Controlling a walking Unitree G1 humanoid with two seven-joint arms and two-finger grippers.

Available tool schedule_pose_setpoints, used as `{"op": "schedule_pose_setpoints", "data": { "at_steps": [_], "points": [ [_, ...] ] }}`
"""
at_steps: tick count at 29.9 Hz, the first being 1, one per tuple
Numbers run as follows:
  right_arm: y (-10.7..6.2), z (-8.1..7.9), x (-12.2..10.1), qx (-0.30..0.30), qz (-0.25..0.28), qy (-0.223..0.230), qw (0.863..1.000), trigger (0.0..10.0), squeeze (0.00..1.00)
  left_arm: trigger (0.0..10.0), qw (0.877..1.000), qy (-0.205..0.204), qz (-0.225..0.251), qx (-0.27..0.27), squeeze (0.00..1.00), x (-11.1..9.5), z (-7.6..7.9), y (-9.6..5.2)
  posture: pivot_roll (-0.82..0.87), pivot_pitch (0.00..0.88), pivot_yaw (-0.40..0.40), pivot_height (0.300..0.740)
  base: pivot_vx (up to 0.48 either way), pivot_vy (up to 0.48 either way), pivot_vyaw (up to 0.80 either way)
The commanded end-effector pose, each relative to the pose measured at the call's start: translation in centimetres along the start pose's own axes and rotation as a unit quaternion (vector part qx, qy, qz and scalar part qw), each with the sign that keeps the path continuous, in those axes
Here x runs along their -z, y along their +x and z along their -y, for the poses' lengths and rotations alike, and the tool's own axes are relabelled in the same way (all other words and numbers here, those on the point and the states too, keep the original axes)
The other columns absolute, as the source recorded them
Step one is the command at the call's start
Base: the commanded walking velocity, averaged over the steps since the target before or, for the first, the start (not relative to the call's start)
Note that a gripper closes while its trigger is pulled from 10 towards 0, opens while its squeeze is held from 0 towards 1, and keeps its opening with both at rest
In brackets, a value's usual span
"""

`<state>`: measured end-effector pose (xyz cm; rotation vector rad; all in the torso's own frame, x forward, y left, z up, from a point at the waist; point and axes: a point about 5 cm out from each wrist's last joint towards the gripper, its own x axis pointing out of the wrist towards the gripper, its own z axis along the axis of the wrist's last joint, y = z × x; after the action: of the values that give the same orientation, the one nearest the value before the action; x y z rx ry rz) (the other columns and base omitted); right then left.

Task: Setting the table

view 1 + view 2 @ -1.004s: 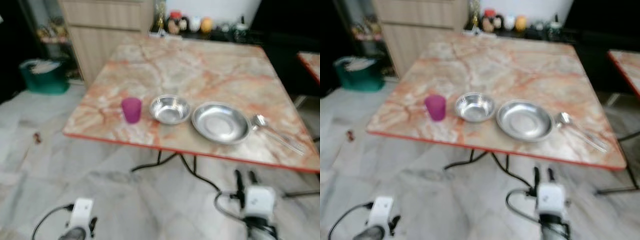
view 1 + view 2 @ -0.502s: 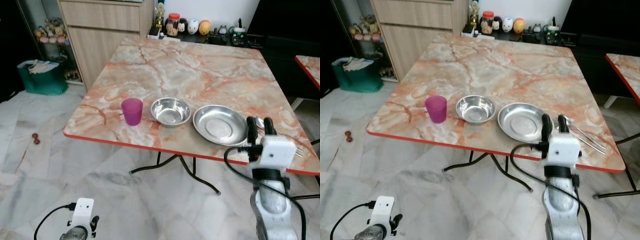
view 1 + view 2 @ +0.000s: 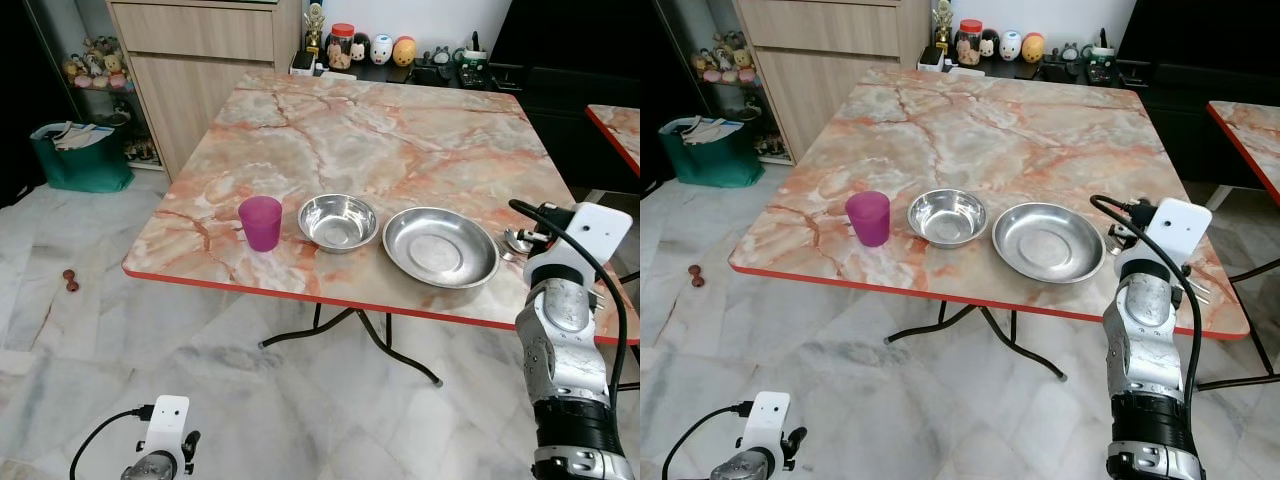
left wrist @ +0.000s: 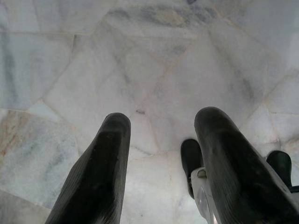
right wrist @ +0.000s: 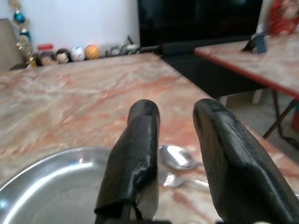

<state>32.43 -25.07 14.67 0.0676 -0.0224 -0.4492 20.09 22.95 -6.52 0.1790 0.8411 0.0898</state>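
On the marble table (image 3: 380, 130) stand a purple cup (image 3: 261, 221), a steel bowl (image 3: 338, 220) and a steel plate (image 3: 440, 246) in a row near the front edge. A spoon (image 5: 176, 157) and a fork (image 5: 180, 179) lie just right of the plate. My right gripper (image 5: 175, 109) is open, held low over the table's right front corner, pointing level across the table with nothing between its fingers. The right arm (image 3: 565, 320) rises beside the table edge. My left gripper (image 4: 163, 123) hangs open low over the floor.
A wooden cabinet (image 3: 200, 60) and a green bag (image 3: 72, 155) stand at the far left. Small figurines (image 3: 375, 48) line a black counter behind the table. A second table (image 3: 620, 125) is at the right. Black table legs (image 3: 360, 330) stand underneath on the marble floor.
My right arm has risen from below the table edge and now reaches over the front right corner, its gripper beside the spoon. The left arm stays hanging.
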Motion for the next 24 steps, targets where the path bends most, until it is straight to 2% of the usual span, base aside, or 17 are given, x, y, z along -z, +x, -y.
{"op": "schedule_pose_setpoints", "data": {
  "at_steps": [1,2,5,6,9,13,14,16,19,22,24],
  "points": [
    [0.6,0.2,1.0,0.009,-0.045,0.038,0.998,10.0,0.00,10.0,1.000,0.000,-0.013,0.001,0.00,0.7,0.2,-0.1,-0.03,0.000,-0.043,0.740,0.000,0.000,0.00],
    [0.7,0.0,1.7,0.004,-0.069,0.051,0.996,10.0,0.93,10.0,1.000,0.000,-0.014,0.001,0.00,0.8,0.2,-0.2,-0.03,0.000,-0.042,0.740,0.000,0.000,0.00],
    [0.7,-0.3,2.4,-0.002,-0.091,0.065,0.994,10.0,0.93,10.0,1.000,0.000,-0.015,0.001,0.00,0.9,0.2,-0.2,-0.03,0.000,-0.043,0.740,0.000,0.000,0.00],
    [0.9,-0.3,2.6,0.003,-0.099,0.069,0.993,10.0,1.00,10.0,1.000,0.001,-0.015,0.002,0.00,0.9,0.3,-0.2,-0.02,0.000,-0.044,0.740,0.000,0.000,0.00],
    [1.3,-1.0,3.3,0.011,-0.120,0.084,0.989,10.0,1.00,10.0,1.000,0.003,-0.016,0.004,0.00,1.1,0.4,-0.2,-0.02,0.000,-0.043,0.740,0.000,0.000,0.00],
    [1.4,-1.5,3.4,0.004,-0.117,0.088,0.989,10.0,1.00,10.0,1.000,0.004,-0.017,0.005,0.00,1.2,0.4,-0.3,-0.01,0.000,-0.049,0.740,0.000,0.000,0.00],
    [1.3,-2.1,3.1,-0.013,-0.102,0.069,0.992,10.0,0.00,10.0,1.000,-0.002,-0.015,0.005,0.00,1.2,0.5,-0.3,-0.01,0.000,-0.051,0.740,0.000,0.000,0.00],
    [1.1,-3.1,2.7,-0.042,-0.073,0.032,0.996,10.0,0.00,10.0,1.000,-0.012,-0.009,0.007,0.00,1.2,0.5,-0.3,-0.01,0.000,-0.055,0.740,0.000,0.000,0.00],
    [0.7,-3.5,2.3,-0.051,-0.037,0.042,0.997,10.0,0.00,10.0,0.999,-0.051,0.003,0.000,0.00,1.3,0.2,-0.4,0.00,0.000,-0.058,0.740,0.000,0.000,0.00],
    [0.3,-3.9,2.2,-0.061,-0.019,0.036,0.997,10.0,0.00,10.0,0.999,-0.049,0.003,0.002,0.00,1.5,0.1,-0.5,-0.01,0.000,-0.053,0.740,0.000,0.000,0.00],
    [-0.3,-4.8,1.8,-0.093,0.005,0.015,0.996,10.0,0.00,10.0,0.999,-0.040,0.001,0.007,0.00,1.9,0.1,-0.7,-0.02,0.000,-0.050,0.740,0.000,0.000,0.00]
  ]
}}
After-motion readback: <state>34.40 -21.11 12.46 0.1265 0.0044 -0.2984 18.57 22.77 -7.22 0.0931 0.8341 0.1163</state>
